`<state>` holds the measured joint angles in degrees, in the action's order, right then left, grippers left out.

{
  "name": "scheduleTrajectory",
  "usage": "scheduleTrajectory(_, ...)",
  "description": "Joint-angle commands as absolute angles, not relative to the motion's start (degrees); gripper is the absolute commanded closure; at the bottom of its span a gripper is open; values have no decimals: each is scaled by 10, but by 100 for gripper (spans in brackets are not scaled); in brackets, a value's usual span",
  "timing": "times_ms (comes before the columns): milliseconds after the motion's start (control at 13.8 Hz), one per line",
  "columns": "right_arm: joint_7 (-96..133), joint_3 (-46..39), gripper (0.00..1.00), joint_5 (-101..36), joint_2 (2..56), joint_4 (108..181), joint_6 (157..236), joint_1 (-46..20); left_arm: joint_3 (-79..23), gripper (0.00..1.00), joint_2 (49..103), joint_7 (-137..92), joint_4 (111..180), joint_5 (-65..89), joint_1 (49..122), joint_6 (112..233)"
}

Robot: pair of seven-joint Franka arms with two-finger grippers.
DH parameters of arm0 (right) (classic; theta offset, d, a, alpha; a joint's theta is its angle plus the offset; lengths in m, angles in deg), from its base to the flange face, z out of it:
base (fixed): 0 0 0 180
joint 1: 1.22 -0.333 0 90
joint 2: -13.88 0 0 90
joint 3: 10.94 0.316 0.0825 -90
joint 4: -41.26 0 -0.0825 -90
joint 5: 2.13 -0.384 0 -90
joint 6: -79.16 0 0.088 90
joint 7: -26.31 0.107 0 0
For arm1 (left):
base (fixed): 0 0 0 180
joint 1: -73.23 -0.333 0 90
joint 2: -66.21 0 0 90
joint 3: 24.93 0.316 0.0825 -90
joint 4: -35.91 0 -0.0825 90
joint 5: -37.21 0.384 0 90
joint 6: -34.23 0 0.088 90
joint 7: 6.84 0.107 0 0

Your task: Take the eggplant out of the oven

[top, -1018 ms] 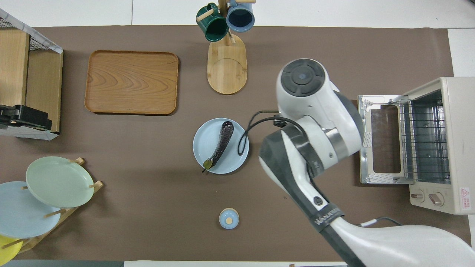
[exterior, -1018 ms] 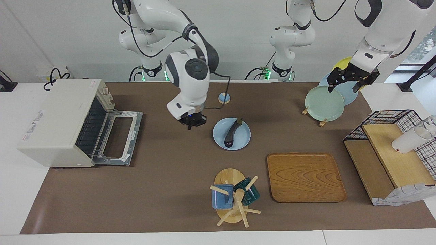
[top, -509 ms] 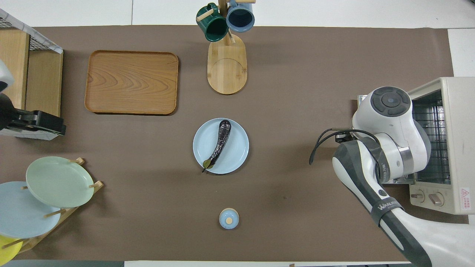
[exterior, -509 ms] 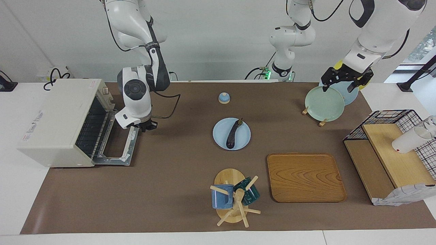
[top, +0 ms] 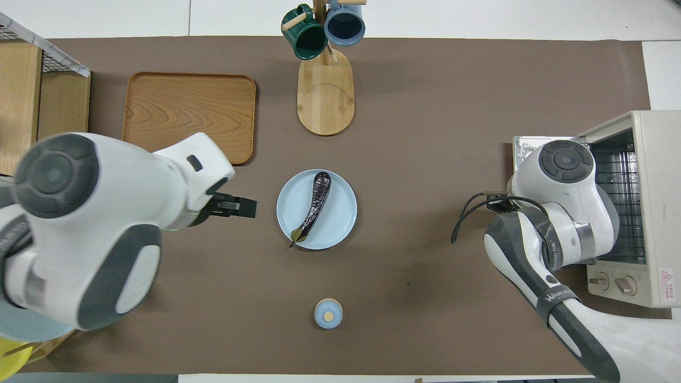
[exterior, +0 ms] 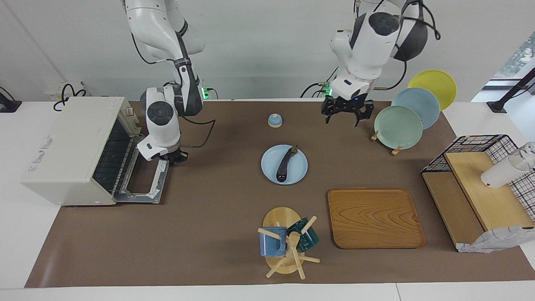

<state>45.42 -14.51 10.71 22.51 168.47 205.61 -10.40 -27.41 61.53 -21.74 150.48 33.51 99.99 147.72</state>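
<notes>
The eggplant [exterior: 286, 164] lies on a blue plate [exterior: 269, 165] in the middle of the table, well apart from the oven [exterior: 71, 150]. The oven door [exterior: 146, 169] hangs open and flat. The right gripper [exterior: 174, 156] is over that door's edge, its jaws clenched on nothing. The left gripper [exterior: 347, 113] is up in the air, over the table near the plate rack [exterior: 382, 136], its jaws spread wide and holding nothing

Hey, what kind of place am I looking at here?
Probably a robotics lab staged as a mock kitchen: two robot arms stand at a table with a toaster oven, a plate rack, a mug tree, and an eggplant on a plate.
</notes>
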Motion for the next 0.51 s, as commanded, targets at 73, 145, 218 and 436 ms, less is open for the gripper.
scheduleTrajectory(73, 431, -137, 100, 164, 214, 1699, 2063, -90, -263, 0, 728, -262, 1517, 326, 1075, 1631)
scheduleTrajectory(145, 425, -137, 100, 175, 214, 1690, 2055, -88, -263, 0, 740, -257, 1518, 326, 1075, 1639)
scheduleTrajectory(218, 405, -137, 100, 176, 211, 1671, 2030, -88, -264, 0, 759, -257, 1517, 326, 1077, 1652)
scheduleTrajectory(436, 335, -137, 100, 176, 192, 1622, 1956, -74, -263, 0, 803, -269, 1517, 325, 1108, 1696)
